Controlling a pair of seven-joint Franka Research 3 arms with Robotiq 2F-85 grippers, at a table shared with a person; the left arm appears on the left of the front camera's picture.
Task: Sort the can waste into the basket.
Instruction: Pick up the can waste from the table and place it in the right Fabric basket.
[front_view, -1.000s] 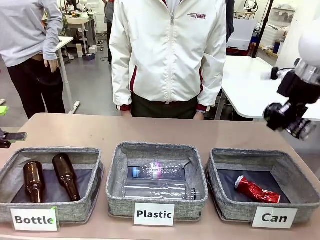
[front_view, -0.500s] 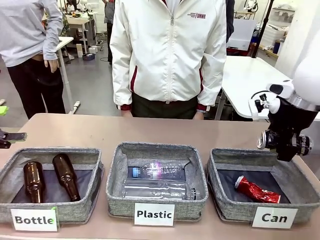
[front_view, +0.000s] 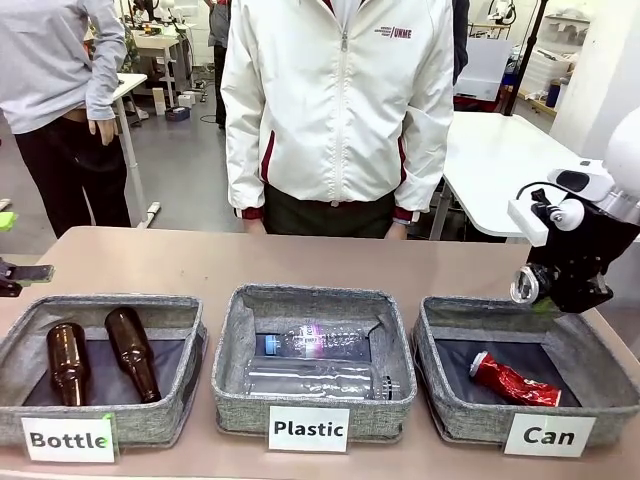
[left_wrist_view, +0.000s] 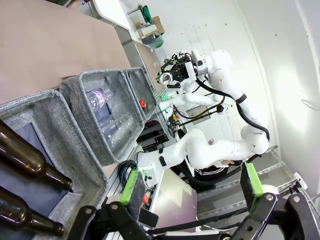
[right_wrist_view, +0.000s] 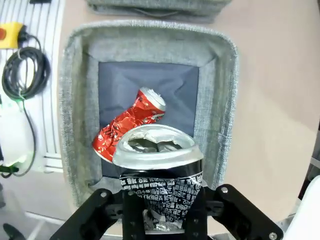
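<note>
Front view — basket (front_view: 452, 318) card "Can" | neighbours "Plastic" (front_view: 309, 429), "Bottle" (front_view: 68, 439)

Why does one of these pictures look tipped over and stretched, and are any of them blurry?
The left wrist view is rolled sideways and wide-angle, so the baskets slant and stretch toward the edges. The front view is sharp and evenly lit. In the right wrist view the black can in the right gripper looms large and slightly soft.

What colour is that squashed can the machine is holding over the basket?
Black with small white print and a silver top; the can shows best in the right wrist view, clamped in the right gripper.
</note>
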